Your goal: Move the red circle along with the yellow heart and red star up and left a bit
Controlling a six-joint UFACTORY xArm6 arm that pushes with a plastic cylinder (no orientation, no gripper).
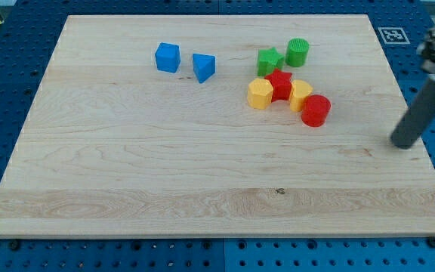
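Observation:
The red circle (pixel 316 110) sits right of the board's middle, touching the yellow heart (pixel 300 94) on its upper left. The red star (pixel 279 83) lies just left of the heart. A yellow hexagon (pixel 260 94) touches the star's left side. A green star (pixel 269 60) and a green circle (pixel 297 52) sit just above this cluster. My tip (pixel 405 143) rests on the board near its right edge, well to the right of and slightly below the red circle, touching no block.
A blue cube (pixel 168 57) and a blue triangle (pixel 204 66) lie toward the view's top, left of the cluster. The wooden board (pixel 127 166) rests on a blue perforated table. A marker tag (pixel 393 35) is at the top right.

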